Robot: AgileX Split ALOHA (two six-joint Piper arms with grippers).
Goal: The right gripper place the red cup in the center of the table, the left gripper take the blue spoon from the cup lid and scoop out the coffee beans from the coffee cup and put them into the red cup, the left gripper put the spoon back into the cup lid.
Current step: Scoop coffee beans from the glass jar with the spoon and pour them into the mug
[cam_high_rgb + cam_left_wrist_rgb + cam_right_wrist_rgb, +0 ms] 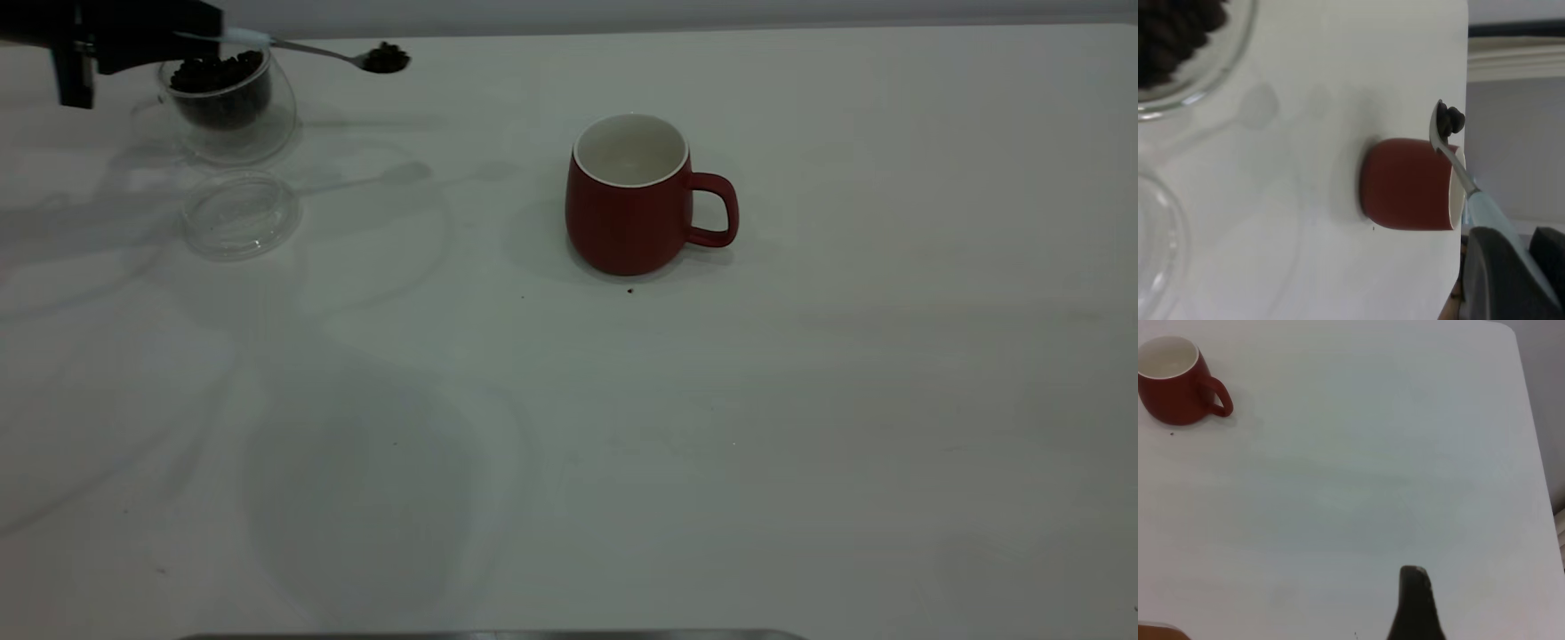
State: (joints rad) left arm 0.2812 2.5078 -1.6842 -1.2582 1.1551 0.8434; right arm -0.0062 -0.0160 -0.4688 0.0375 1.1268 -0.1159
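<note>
Left gripper (191, 36) clamped on the pale-blue-handled metal spoon (311, 49).
Spoon bowl carries dark coffee beans (386, 57) — raised beside the clear glass coffee cup (229, 105).

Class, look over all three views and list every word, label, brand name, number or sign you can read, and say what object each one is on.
None: no readable text in any view.
The red cup is plain red outside, white inside.
The coffee cup and cup lid are clear and unmarked.
The blue spoon, held by the left tool, carries no lettering.
The table shows only tiny dark specks.
</note>
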